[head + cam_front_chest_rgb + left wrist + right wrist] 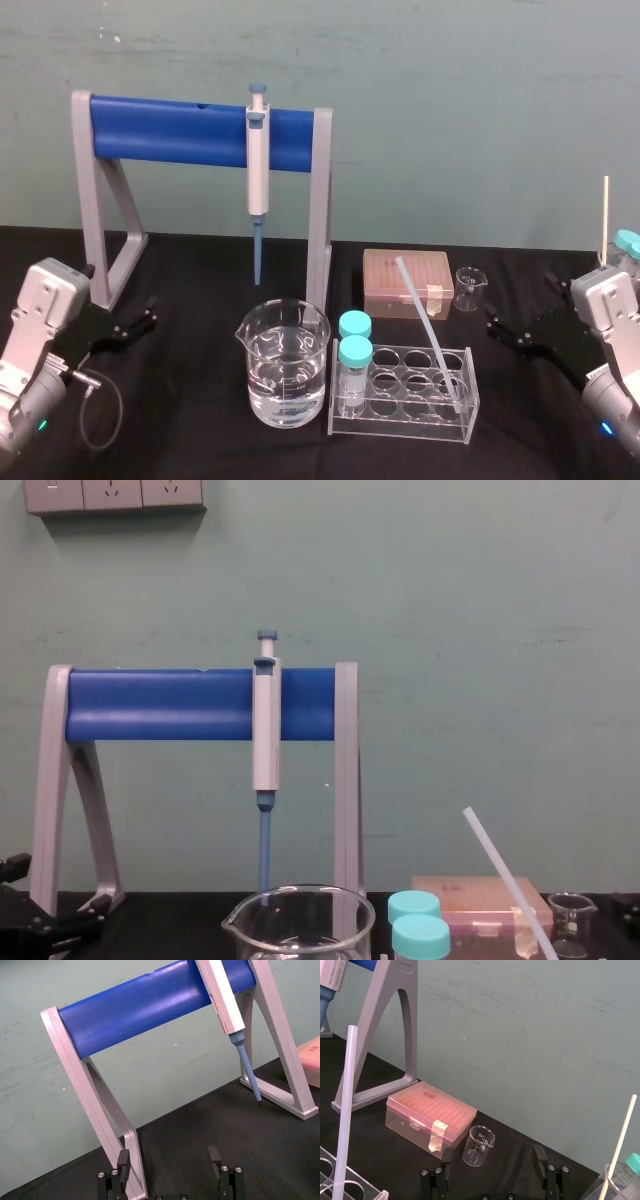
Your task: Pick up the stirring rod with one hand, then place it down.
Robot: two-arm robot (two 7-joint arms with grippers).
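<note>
Rod (430,330) leans untouched in rack (400,420), lower centre, pickup pending; right end effector (498,330) spread wide at lower right, left end effector (150,312) wide, idle.

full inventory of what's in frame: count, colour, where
stirring rod: 1, translucent white, leaning in the tube rack
tube rack: 1, clear, front centre-right
capped tubes: 2, teal caps, rack's left end
large beaker: 1, clear, holds clear liquid, left of rack
pipette: 1, grey with blue tip, hanging on stand
pipette stand: 1, blue bar, grey legs, back left
tip box: 1, pink, behind rack
small beaker: 1, clear, right of tip box
pale stick: 1, cream, upright, far right
table: 1, black
left gripper: 1, black, open, low left
right gripper: 1, black, open, low right
</note>
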